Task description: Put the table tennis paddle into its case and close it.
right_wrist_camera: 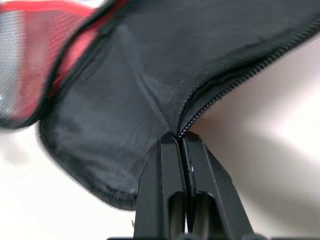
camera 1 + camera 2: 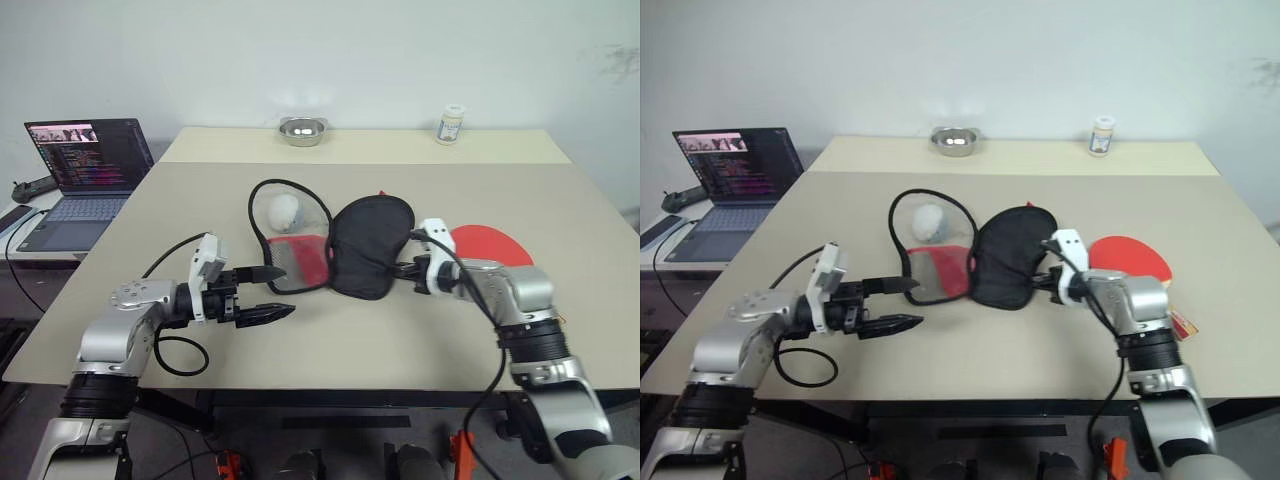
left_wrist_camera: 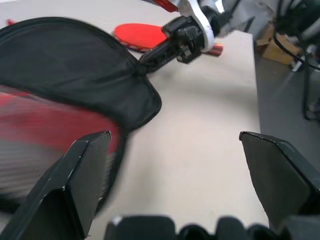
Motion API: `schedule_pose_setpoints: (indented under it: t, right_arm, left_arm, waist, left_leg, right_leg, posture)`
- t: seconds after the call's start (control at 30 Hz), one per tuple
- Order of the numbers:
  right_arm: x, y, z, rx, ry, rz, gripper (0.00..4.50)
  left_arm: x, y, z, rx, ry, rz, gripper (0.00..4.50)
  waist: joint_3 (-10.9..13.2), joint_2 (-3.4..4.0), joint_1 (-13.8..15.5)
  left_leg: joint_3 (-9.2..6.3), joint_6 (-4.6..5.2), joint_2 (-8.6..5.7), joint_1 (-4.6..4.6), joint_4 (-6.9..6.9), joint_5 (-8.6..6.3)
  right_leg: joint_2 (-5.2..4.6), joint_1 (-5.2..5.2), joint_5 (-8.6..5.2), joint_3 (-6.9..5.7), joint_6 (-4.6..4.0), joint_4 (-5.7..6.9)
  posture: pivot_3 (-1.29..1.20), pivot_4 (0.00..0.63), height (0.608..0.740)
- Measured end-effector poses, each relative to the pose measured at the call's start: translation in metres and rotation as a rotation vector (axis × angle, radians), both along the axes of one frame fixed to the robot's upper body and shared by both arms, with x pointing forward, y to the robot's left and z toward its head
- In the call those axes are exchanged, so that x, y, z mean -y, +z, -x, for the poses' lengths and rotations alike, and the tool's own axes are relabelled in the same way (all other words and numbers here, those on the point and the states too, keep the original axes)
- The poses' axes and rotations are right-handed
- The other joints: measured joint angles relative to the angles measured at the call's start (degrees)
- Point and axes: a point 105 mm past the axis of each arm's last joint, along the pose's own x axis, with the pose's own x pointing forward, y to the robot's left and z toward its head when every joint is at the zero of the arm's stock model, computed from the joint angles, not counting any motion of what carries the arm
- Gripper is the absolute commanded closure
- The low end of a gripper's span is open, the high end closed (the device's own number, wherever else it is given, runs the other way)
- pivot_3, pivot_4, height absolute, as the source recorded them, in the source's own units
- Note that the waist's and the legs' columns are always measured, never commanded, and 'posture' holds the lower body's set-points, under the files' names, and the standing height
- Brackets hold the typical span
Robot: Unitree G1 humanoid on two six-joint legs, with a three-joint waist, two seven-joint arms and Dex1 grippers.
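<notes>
on the bench (image 2: 420, 340), head view: the case (image 2: 372, 245) lies unzipped mid-bench, the table tennis paddle (image 2: 492, 243) just beyond its right edge. right gripper (image 2: 408, 268) pinches the case's rim. left gripper (image 2: 268, 292) hovers beside the mesh pocket, fingers spread wide, empty. left wrist view: both fingers (image 3: 85, 165) apart, bare table between. right wrist view: fingers (image 1: 167, 175) clamped on the black fabric by the zipper.
</notes>
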Motion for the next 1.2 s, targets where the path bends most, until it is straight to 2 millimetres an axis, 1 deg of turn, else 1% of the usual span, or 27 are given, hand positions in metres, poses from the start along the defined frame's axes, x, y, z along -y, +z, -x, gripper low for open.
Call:
schedule_pose_setpoints:
  t: [0.1, 0.17, 0.4, 0.5, 0.6, 0.73, 0.83, 0.9, 0.97, 1.03, 1.1, 1.13, 1.17, 1.2]
  right_arm:
    - [0.003, 0.001, -0.001, -0.012, 0.011, 0.004, 4.48]
    - [0.006, -0.001, -0.003, -0.021, 0.011, 0.005, 4.48]
    - [0.005, -0.003, -0.005, -0.022, 0.008, 0.009, 4.48]
    - [0.006, -0.006, -0.007, -0.022, 0.004, 0.007, 4.48]
    - [0.011, -0.009, -0.009, -0.022, -0.008, 0.019, 3.90]
    - [0.022, -0.012, -0.012, -0.017, -0.027, 0.047, 2.56]
    - [0.026, -0.005, -0.015, 0.004, -0.036, 0.054, 1.49]
    - [0.031, 0.003, -0.016, 0.028, -0.047, 0.062, 0.88]
    - [0.040, 0.015, -0.015, 0.074, -0.053, 0.091, 0.12]
    - [0.056, 0.030, -0.008, 0.143, -0.048, 0.146, 0.05]
    - [0.069, 0.040, 0.001, 0.187, -0.034, 0.185, 0.05]
    - [0.078, 0.043, 0.007, 0.197, -0.038, 0.200, 0.05]
    - [0.094, 0.044, 0.013, 0.199, -0.059, 0.225, 0.05]
    - [0.103, 0.045, 0.016, 0.197, -0.078, 0.237, 0.05]
  left_arm:
    - [0.016, 0.004, -0.001, 0.015, -0.049, 0.010, 0.00]
    - [0.021, 0.008, -0.002, 0.029, -0.057, 0.014, 0.00]
    - [0.026, 0.016, -0.007, 0.035, -0.052, 0.009, 0.00]
    - [0.026, 0.015, -0.008, 0.029, -0.047, 0.008, 0.00]
    - [0.026, 0.016, -0.008, 0.030, -0.047, 0.008, 0.00]
    - [0.026, 0.017, -0.008, 0.032, -0.048, 0.008, 0.00]
    - [0.027, 0.017, -0.008, 0.034, -0.048, 0.007, 0.00]
    - [0.029, 0.018, -0.008, 0.038, -0.055, 0.007, 0.00]
    - [0.034, 0.019, -0.007, 0.043, -0.056, 0.010, 0.00]
    - [0.041, 0.020, -0.007, 0.049, -0.051, 0.011, 0.00]
    - [0.044, 0.021, -0.009, 0.061, -0.038, 0.003, 0.00]
    - [0.045, 0.021, -0.011, 0.068, -0.032, -0.006, 0.00]
    - [0.048, 0.021, -0.012, 0.080, -0.030, -0.020, 0.00]
    - [0.048, 0.021, -0.012, 0.085, -0.030, -0.024, 0.00]
  waist:
    - [0.0, -0.01, -0.1]
    - [0.0, -0.01, -0.1]
    - [0.0, -0.02, -0.1]
    - [0.0, -0.02, -0.1]
    - [0.0, -0.02, -0.1]
    - [0.0, -0.02, 0.0]
    - [0.0, -0.02, -0.1]
    - [0.0, -0.02, 0.0]
    - [0.0, -0.02, 0.0]
    - [0.0, -0.06, 0.3]
    - [0.0, -0.06, 0.4]
    - [0.0, -0.07, 0.4]
    - [0.0, -0.08, 0.5]
    - [0.0, -0.08, 0.5]
  left_leg:
    - [0.03, -0.02, 0.01, -0.01, 0.00, 0.01]
    - [0.04, -0.08, 0.01, -0.01, 0.01, 0.05]
    - [0.04, -0.12, 0.00, -0.03, 0.03, 0.07]
    - [0.03, -0.13, 0.00, -0.04, 0.03, 0.07]
    - [0.03, -0.15, -0.01, -0.04, 0.04, 0.08]
    - [0.04, -0.15, -0.01, -0.03, 0.04, 0.09]
    - [0.05, -0.15, 0.00, -0.03, 0.04, 0.09]
    - [0.04, -0.15, -0.01, -0.05, 0.04, 0.09]
    - [0.04, -0.15, -0.02, -0.07, 0.05, 0.08]
    - [0.01, -0.12, -0.03, -0.13, 0.07, 0.07]
    - [0.01, -0.10, -0.04, -0.13, 0.08, 0.05]
    - [0.01, -0.09, -0.04, -0.13, 0.09, 0.04]
    - [0.03, -0.07, -0.07, -0.13, 0.10, 0.04]
    - [0.07, -0.07, -0.06, -0.11, 0.11, 0.03]
  right_leg:
    - [0.00, -0.01, 0.00, 0.02, 0.00, 0.00]
    - [0.00, -0.01, 0.00, 0.03, 0.00, -0.01]
    - [-0.01, -0.01, 0.00, 0.03, 0.00, -0.03]
    - [-0.01, -0.01, 0.00, 0.02, 0.01, -0.03]
    - [-0.01, -0.01, 0.00, 0.02, 0.01, -0.03]
    - [0.00, -0.01, 0.00, 0.03, 0.01, -0.03]
    - [0.00, -0.02, 0.00, 0.03, 0.01, -0.02]
    - [-0.01, -0.02, 0.00, 0.02, 0.01, -0.03]
    - [-0.02, -0.02, 0.00, 0.02, 0.01, -0.06]
    - [-0.03, -0.02, 0.00, -0.02, 0.03, -0.10]
    - [-0.04, 0.00, -0.01, -0.03, 0.04, -0.12]
    - [-0.04, 0.03, -0.01, -0.04, 0.05, -0.14]
    - [-0.07, 0.06, -0.01, -0.04, 0.07, -0.15]
    - [-0.07, 0.06, 0.00, -0.02, 0.07, -0.15]
  posture:
    - [0.00, 0.150, 0.740]
    - [0.00, 0.150, 0.740]
    - [0.00, 0.150, 0.740]
    - [0.00, 0.150, 0.740]
    - [0.00, 0.150, 0.740]
    - [0.00, 0.150, 0.740]
    - [0.00, 0.150, 0.740]
    - [0.00, 0.150, 0.740]
    - [0.00, 0.150, 0.740]
    - [0.00, 0.150, 0.740]
    - [0.00, 0.150, 0.740]
    - [0.00, 0.150, 0.740]
    - [0.00, 0.150, 0.740]
    - [0.00, 0.150, 0.740]
